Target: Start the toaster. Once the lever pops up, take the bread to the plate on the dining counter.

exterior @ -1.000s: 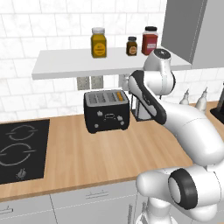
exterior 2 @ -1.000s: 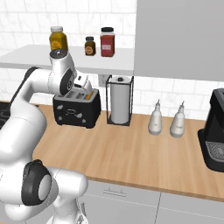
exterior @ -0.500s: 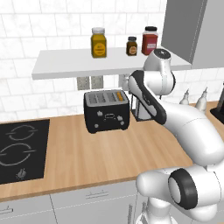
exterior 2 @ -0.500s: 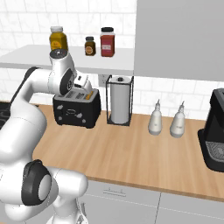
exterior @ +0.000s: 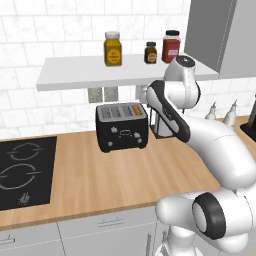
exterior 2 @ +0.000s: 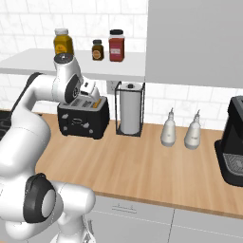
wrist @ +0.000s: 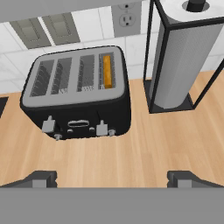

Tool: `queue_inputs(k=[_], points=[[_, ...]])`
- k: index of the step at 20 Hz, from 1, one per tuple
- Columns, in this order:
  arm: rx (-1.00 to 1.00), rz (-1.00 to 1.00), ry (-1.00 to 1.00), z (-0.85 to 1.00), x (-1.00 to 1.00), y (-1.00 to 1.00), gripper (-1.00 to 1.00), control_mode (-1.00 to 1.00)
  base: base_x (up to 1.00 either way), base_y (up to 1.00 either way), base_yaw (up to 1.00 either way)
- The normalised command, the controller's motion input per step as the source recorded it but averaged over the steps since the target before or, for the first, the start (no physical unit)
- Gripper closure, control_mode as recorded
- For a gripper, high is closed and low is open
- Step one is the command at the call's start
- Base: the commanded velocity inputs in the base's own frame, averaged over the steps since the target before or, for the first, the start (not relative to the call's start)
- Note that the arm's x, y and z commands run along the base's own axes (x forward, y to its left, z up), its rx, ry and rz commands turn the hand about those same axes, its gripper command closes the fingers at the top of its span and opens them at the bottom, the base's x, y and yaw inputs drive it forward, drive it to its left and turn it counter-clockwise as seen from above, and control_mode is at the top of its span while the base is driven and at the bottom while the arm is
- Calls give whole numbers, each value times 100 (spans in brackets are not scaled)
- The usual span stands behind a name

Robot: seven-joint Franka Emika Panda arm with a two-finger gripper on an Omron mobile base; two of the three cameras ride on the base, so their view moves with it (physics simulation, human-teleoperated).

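Toaster (wrist: 76,94) on the worktop (wrist: 144,148) against the wall, bread (wrist: 107,71) in its rightmost slot. Paper-towel holder (wrist: 181,57) just right of it; two bottles (exterior 2: 179,133) farther right. Hob (exterior: 22,172) left. Three jars (exterior: 145,47) on the shelf (exterior: 75,75) above. My tool (wrist: 111,179) hangs before the toaster.

Even, bright light is falling across all three views, with no single lamp showing and no glare on any surface. The shelf (exterior: 75,75) is casting no visible shadow onto the white tile wall (exterior: 30,40) beneath it. The toaster (wrist: 76,94) is laying no visible shadow on the wood worktop (wrist: 144,148) just around its base. Edges are rendering crisp near and far, with nothing blurring. Straight lines are staying straight toward the borders, showing no lens distortion.
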Motion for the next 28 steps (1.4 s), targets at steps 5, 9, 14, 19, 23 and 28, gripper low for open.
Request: queue_inputs(k=[5, 9, 14, 19, 23, 28], points=[[0, 0, 0, 0, 0, 0, -100, -100, 0, 0, 0], [0, 0, 0, 0, 0, 0, -100, -100, 0, 0, 0], [0, 0, 0, 0, 0, 0, -100, -100, 0, 0, 0], [0, 0, 0, 0, 0, 0, -100, -100, 0, 0, 0], [0, 0, 0, 0, 0, 0, -100, -100, 0, 0, 0], [0, 0, 0, 0, 0, 0, -100, -100, 0, 0, 0]])
